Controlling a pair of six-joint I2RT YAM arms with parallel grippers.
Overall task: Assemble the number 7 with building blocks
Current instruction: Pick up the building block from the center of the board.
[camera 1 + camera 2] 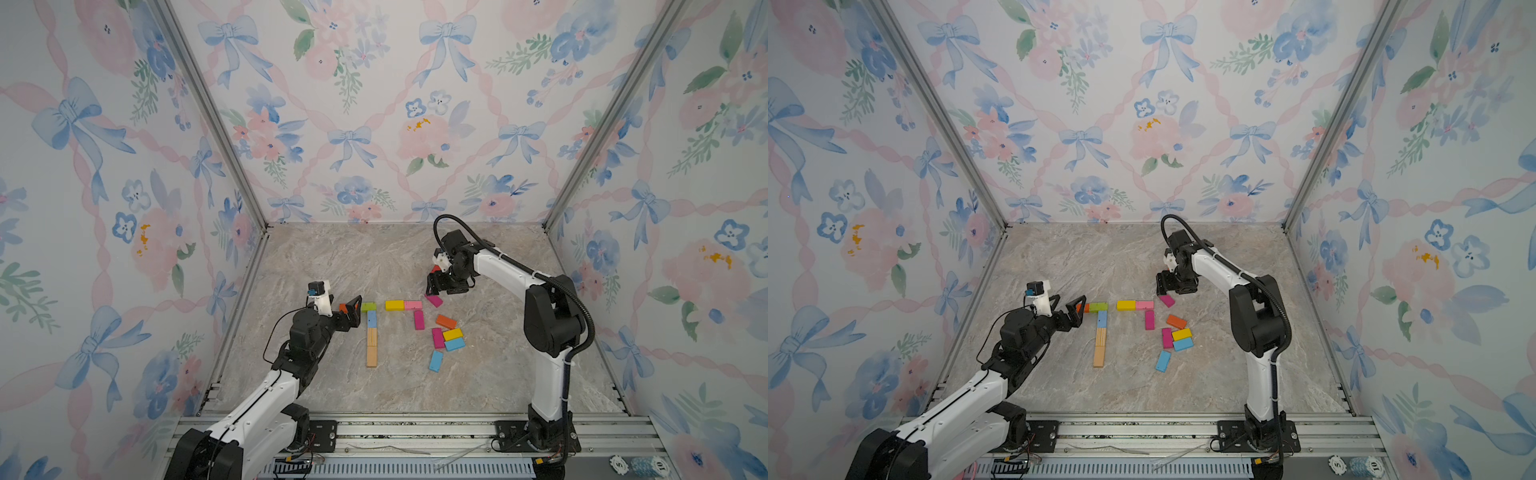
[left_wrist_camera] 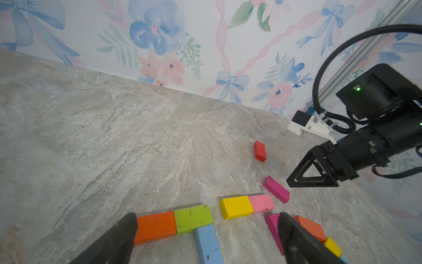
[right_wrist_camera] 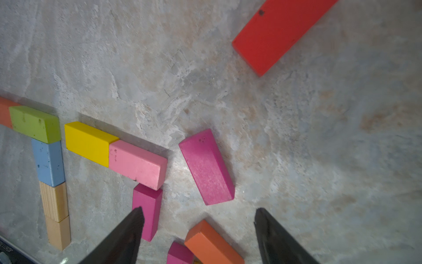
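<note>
A 7-like shape lies on the marble table: orange (image 2: 155, 226) and green (image 1: 368, 306) blocks in a row, then a blue block (image 1: 371, 318) and two wooden blocks (image 1: 371, 347) running toward the front. My left gripper (image 2: 206, 225) stands open over the orange end, holding nothing. Right of it lie yellow (image 1: 394, 305) and pink (image 1: 412, 305) blocks with a magenta block (image 1: 419, 320) below them. My right gripper (image 3: 199, 212) is open and empty, hovering by a tilted magenta block (image 3: 206, 166). A red block (image 3: 278, 32) lies farther back.
A loose cluster of orange (image 1: 446, 321), magenta, yellow and blue (image 1: 436, 360) blocks lies right of centre. Floral walls close in the table on three sides. A metal rail (image 1: 415, 432) runs along the front, with poker chips (image 1: 640, 465) at its right end.
</note>
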